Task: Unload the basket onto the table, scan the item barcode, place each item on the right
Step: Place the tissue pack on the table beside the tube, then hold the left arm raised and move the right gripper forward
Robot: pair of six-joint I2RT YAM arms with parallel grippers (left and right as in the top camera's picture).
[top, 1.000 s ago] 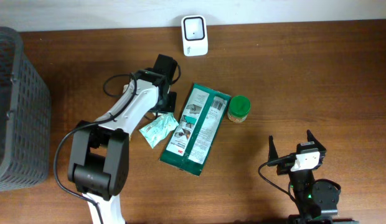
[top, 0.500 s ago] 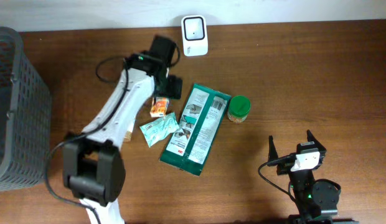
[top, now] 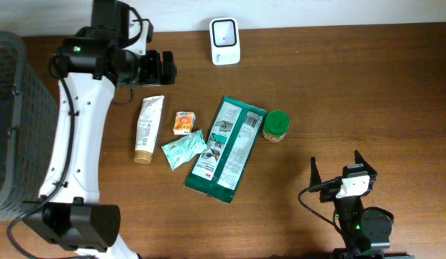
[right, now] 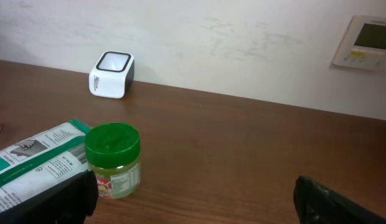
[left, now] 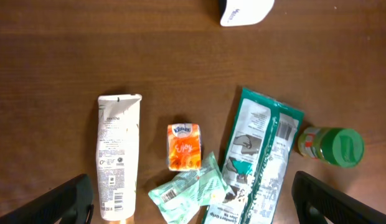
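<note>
Orange packet [top: 183, 123] lies on the counter [top: 338, 79], well short of the white scanner [top: 225, 40]; the left tool [top: 167, 67] has just let it go and pulled back, jaws spread. Right tool [top: 336, 164] sits released. Likely that item's pass is over.

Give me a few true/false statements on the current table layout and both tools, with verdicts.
1. The left tool is open and empty. True.
2. In the overhead view, the tube lies left of the small orange pack. True.
3. The green-lidded jar lies on its side. False: it stands upright beside the green packet.
4. The scanner rests on the green packet. False: it stands apart on the table, near the wall.
5. The right tool grips the jar. False: it is open, empty and well apart from it.
</note>
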